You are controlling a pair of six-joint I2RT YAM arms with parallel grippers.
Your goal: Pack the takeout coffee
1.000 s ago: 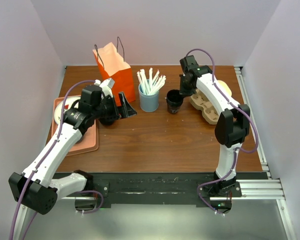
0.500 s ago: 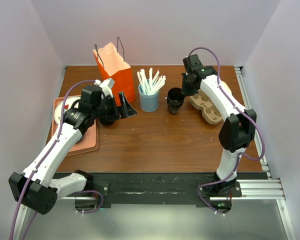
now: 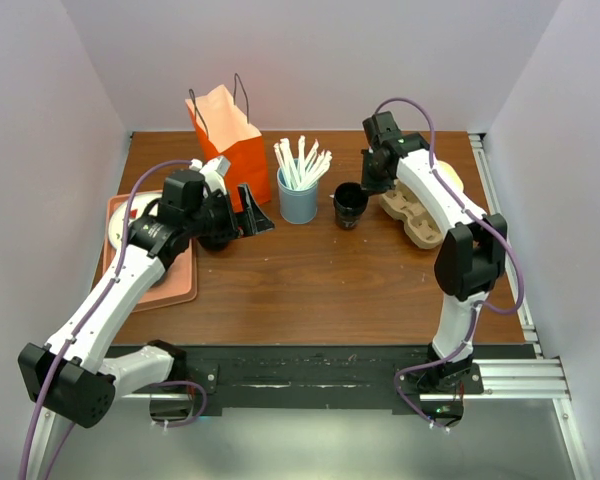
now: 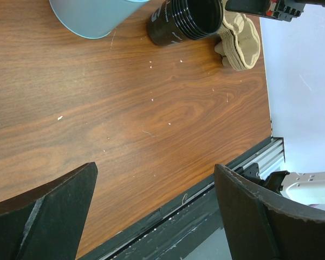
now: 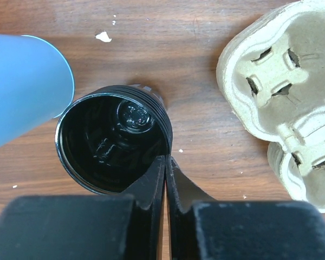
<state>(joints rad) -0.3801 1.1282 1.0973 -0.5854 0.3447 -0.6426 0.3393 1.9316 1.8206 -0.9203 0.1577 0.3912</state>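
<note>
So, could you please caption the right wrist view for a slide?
Right gripper, jaws shut on the rim of the black cup, between blue holder and cardboard carrier.

L wrist cam: I see blue holder [image 4: 92,16] & black cup [image 4: 187,21] cut off at top, L end effector [image 4: 154,167] fingers at bottom.

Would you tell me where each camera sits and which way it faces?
Top external: above, behind the bases, looking down on the table; both arms show.
Left wrist: facing across toward the black cup; its open fingers frame the bottom.
Right wrist: straight down on the cup; its fingers shut on the rim.
Wrist views share cup, holder, carrier.
</note>
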